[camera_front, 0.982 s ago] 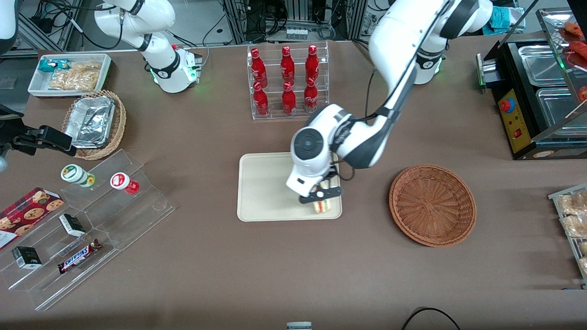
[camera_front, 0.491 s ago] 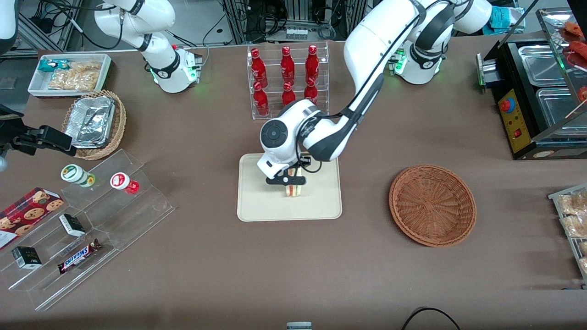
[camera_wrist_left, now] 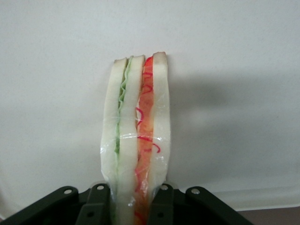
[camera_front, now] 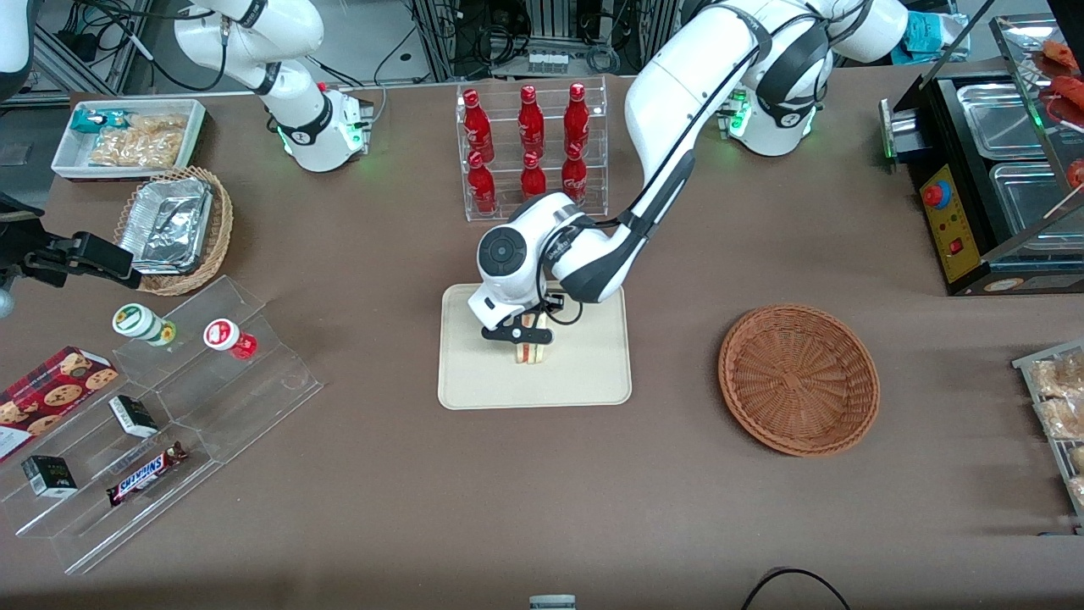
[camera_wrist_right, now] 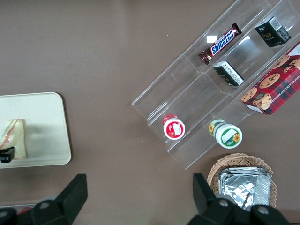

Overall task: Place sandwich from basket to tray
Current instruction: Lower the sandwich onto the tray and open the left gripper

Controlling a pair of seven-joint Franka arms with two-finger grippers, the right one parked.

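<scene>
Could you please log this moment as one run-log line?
phase: placing | gripper: shut on sandwich, over tray | basket: empty | release: pending

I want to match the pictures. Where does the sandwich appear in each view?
Front view: sandwich held in the tool over the middle of the tray.
Left wrist view: sandwich upright, clamped by the tool.
Right wrist view: sandwich over the tray.
Shared landmark: the tray.
</scene>
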